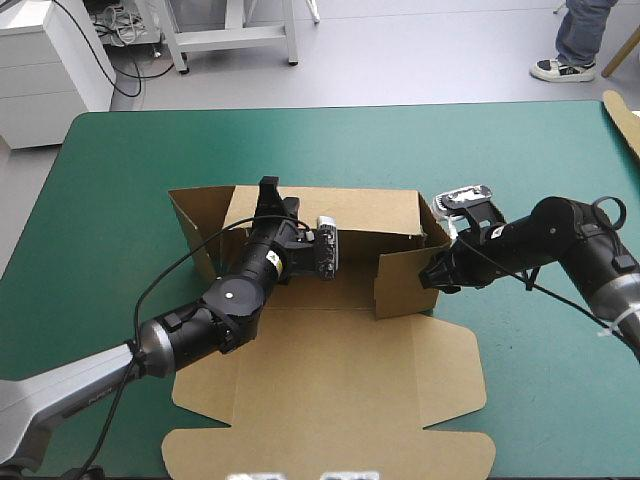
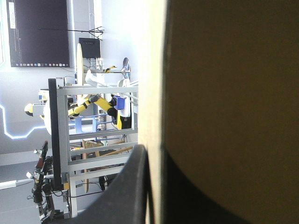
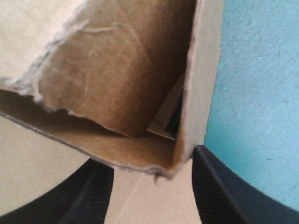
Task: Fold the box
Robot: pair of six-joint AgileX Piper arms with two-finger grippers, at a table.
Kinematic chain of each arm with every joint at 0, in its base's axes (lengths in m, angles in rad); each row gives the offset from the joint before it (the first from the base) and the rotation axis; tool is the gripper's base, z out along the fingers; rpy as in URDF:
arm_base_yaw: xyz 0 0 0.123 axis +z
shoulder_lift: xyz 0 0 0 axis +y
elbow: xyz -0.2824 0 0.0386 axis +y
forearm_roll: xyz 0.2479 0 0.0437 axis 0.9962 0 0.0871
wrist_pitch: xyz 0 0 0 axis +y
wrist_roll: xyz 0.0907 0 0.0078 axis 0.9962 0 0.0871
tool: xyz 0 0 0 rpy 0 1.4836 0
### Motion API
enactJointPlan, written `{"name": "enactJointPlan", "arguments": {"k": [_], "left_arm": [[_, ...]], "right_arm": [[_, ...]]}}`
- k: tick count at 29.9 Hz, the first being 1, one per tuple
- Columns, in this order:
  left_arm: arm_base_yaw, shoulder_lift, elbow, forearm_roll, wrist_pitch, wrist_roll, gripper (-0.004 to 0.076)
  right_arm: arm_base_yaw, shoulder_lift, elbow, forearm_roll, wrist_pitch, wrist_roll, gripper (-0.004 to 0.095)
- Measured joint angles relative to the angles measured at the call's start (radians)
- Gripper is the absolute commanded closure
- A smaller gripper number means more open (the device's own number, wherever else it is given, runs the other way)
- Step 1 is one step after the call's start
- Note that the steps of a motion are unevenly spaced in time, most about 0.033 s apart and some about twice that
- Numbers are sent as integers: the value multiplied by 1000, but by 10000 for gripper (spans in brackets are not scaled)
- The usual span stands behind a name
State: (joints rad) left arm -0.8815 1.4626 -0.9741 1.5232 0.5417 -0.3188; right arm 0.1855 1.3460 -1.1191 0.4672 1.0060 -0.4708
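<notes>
Right now the teal-green cover (image 1: 110,170) carries the brown box (image 1: 330,390) at its centre, walls raised, lid flat toward 6 o'clock, with spare board (image 1: 622,118) at the table's 2 o'clock edge. My left gripper (image 1: 268,190) is clamped on the box's 12 o'clock wall; my right gripper (image 1: 432,272) stands parted, the 3 o'clock flap's corner between its fingers (image 3: 224,186).

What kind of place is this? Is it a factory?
Probably a robot lab or workshop: the left gripper and right gripper, on robot arms, work at a brown box on a table with a teal-green cover.
</notes>
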Motion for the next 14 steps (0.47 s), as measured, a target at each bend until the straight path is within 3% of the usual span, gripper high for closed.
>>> {"name": "enactJointPlan", "arguments": {"k": [5,9,14], "left_arm": [[0,0,0,0,-1,0,731],[0,0,0,0,-2,0,731],[0,0,0,0,-2,0,731]], "right_arm": [[7,-13,48,13,-79,-9,441],[97,-13,65,-13,-171,-3,443],[235,-13,74,-195,-300,210,443]]}}
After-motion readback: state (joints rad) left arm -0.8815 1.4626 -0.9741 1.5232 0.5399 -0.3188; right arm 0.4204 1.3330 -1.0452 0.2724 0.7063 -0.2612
